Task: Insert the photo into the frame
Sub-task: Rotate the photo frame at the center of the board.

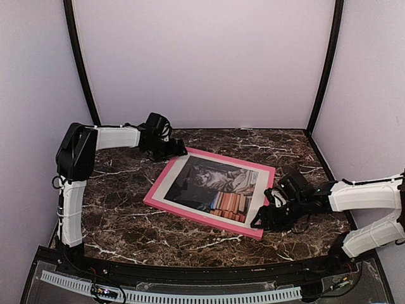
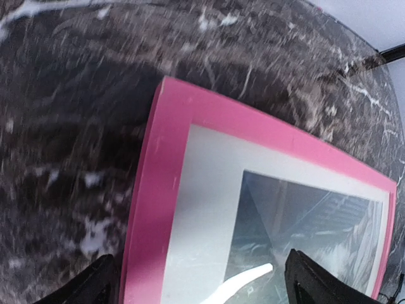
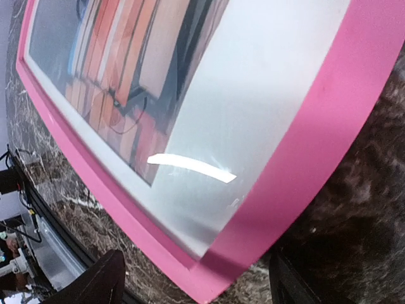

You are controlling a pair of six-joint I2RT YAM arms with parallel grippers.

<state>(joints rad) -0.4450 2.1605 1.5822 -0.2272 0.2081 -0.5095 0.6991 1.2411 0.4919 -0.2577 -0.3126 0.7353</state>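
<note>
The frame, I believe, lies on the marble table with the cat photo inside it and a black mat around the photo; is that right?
Not quite: the mat is white, not black, as the top external view shows. Otherwise yes: the frame lies on the marble table with the cat photo inside it.

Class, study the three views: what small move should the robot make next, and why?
Probably lift the left gripper and right gripper clear: both stand open at opposite corners of the frame, gripping nothing, and the photo already appears seated inside it, lying flat.
</note>
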